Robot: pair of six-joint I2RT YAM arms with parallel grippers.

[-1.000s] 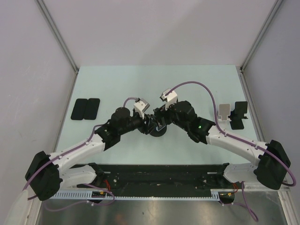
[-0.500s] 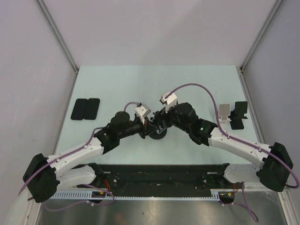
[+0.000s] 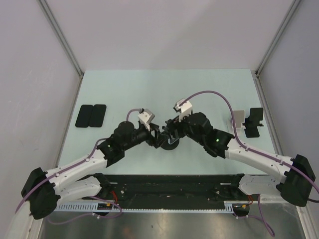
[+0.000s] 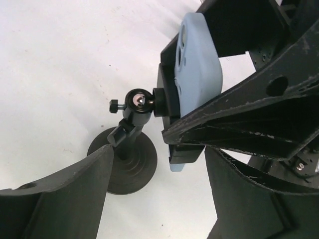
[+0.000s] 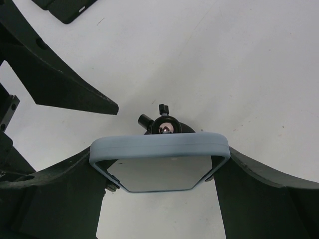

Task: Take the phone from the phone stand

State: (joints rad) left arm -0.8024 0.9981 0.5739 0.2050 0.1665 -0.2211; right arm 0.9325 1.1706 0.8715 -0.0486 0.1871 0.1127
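The phone (image 5: 159,169), in a pale blue case (image 4: 199,59), sits in the clamp of the black phone stand (image 4: 127,167), which has a round base and a ball joint (image 4: 139,102). My right gripper (image 5: 159,160) is shut on the phone, one finger (image 5: 55,194) against each long side. The left gripper (image 4: 159,152) is open. Its left finger (image 4: 60,199) lies just beside the stand's stem and base, and nothing is clamped between its fingers. From above, both grippers meet over the stand's base (image 3: 170,145) at mid-table.
Two dark flat slabs (image 3: 91,115) lie at the table's left, also seen at the top of the right wrist view (image 5: 65,7). A white stand (image 3: 239,119) and a black stand (image 3: 255,122) sit at the right. Walls enclose the table.
The left arm has drawn back a little to the left from the stand, and its jaws stand apart. The right arm has shifted slightly and still has the phone.
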